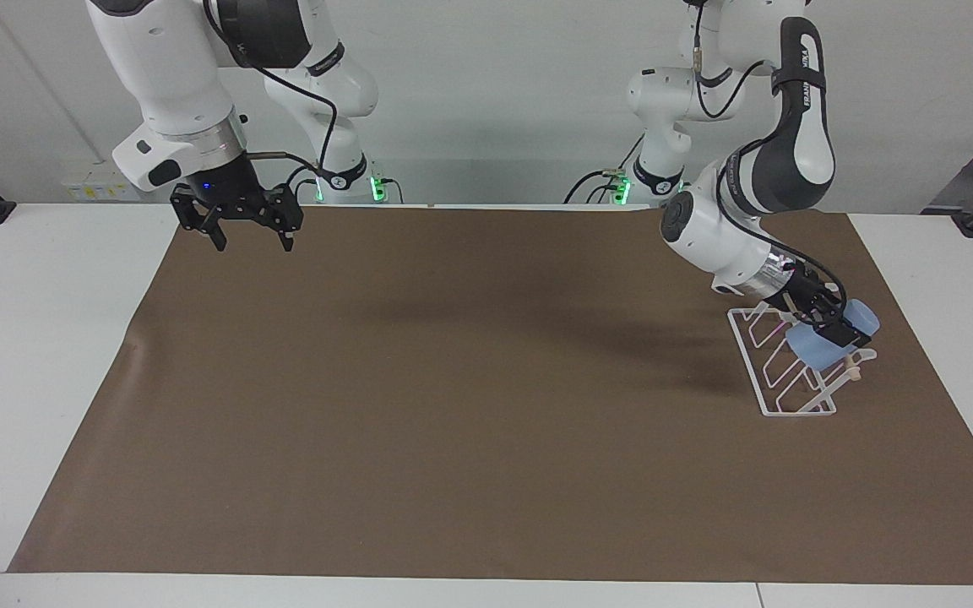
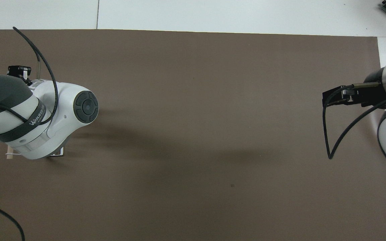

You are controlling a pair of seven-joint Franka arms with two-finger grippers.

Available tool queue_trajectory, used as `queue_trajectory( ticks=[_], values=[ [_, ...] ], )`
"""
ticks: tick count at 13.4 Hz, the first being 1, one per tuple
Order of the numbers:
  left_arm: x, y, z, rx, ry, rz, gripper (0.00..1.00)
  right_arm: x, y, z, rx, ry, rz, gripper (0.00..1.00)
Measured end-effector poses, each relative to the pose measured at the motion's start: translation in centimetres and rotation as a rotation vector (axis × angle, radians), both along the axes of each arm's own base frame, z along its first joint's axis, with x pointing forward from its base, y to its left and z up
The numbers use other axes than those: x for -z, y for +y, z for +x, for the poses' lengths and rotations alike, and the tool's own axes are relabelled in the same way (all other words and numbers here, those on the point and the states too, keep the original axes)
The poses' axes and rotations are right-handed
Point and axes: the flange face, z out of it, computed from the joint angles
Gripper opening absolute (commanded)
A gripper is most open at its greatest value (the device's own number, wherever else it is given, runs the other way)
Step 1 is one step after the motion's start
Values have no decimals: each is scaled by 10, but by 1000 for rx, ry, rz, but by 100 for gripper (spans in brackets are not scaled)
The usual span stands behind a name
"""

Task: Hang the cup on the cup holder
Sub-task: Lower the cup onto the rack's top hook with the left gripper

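Step in hand: placing; the left gripper (image 1: 833, 325) holds the cup (image 1: 824, 342) tilted on the cup holder (image 1: 778, 371), at the right of the facing frame.
Left gripper: clamped on the cup, low over the rack's upper end.
Cup: light blue, lying aslant against the white wire loops, just above the wooden dowel (image 1: 854, 370); whether a prong is inside it I cannot tell.
Cup holder: standing on the brown mat (image 1: 453, 422) of the tabletop (image 1: 47, 338), toward the left arm's end; in the overhead frame the arm hides nearly all of it, lower left.
Right gripper (image 1: 246, 232): waiting over the mat's corner at the upper left of the facing frame, fingers apart, holding nothing.
Next move, as I judge: settle the cup's mouth over a prong, then let go gently and draw back along the cup's slant, so the rack is not dragged.
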Motion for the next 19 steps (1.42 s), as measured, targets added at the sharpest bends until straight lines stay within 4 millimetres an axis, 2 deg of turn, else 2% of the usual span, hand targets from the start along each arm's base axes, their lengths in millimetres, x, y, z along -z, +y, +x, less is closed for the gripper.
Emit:
queue_trajectory(
  ticks=[7,10,17,19],
  values=[
    [-3,1,-2,-5,-3,9,100,1,0,0,0,0,1,100],
    [-9,-5,-5,-28,-19,15,100,1,0,0,0,0,1,100],
    [-65,-2,-20,-298,-87,-193,100,1,0,0,0,0,1,100],
    [-83,0,-32,-372,-83,-303,100,1,0,0,0,0,1,100]
  ],
)
